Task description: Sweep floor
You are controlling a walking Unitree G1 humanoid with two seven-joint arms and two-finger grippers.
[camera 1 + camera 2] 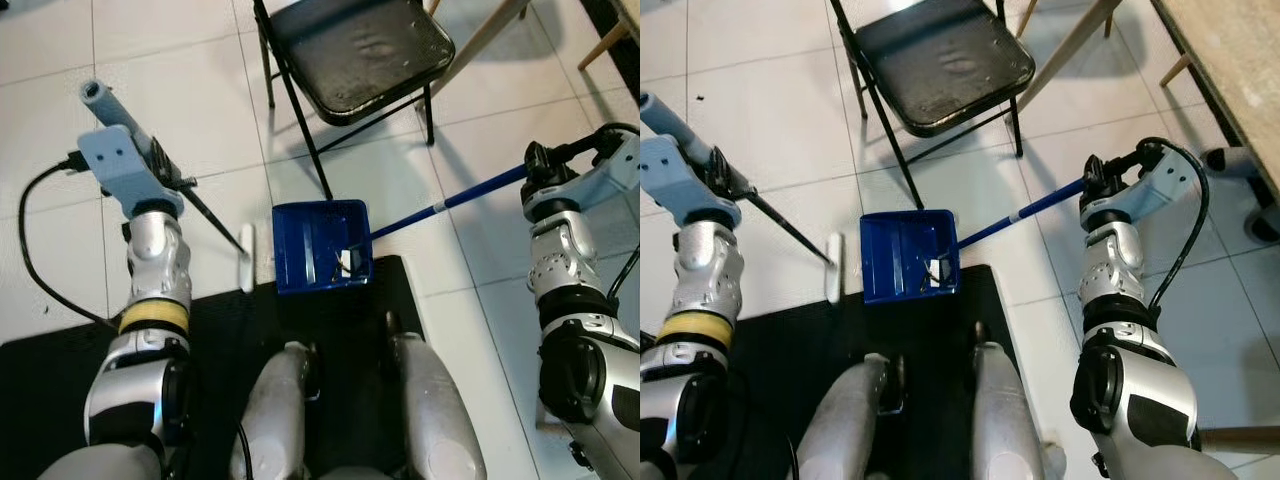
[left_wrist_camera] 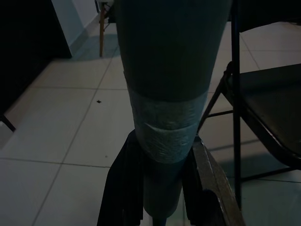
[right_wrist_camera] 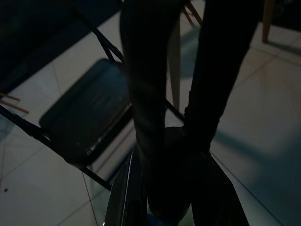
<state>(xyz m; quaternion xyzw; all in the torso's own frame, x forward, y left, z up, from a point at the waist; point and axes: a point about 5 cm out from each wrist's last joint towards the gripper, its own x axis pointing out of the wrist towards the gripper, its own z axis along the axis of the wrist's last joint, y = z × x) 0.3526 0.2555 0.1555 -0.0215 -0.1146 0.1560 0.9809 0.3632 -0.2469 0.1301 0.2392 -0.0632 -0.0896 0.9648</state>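
two light, stiff tools: left gripper point(image 1: 160, 160) clenches the broom point(image 1: 246, 258) handle's far end, right gripper point(image 1: 1098, 185) clamps the dustpan point(image 1: 322, 246) pole.

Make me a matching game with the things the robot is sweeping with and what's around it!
Things:
1. dustpan
2. chair
3. broom head
4. mat

Descriptions:
A. white, on the tiles left of the dustpan
B. black, under the robot's legs
C. blue, on a long blue handle
D. black folding seat, beyond the dustpan

Pairs: 1-C, 2-D, 3-A, 4-B
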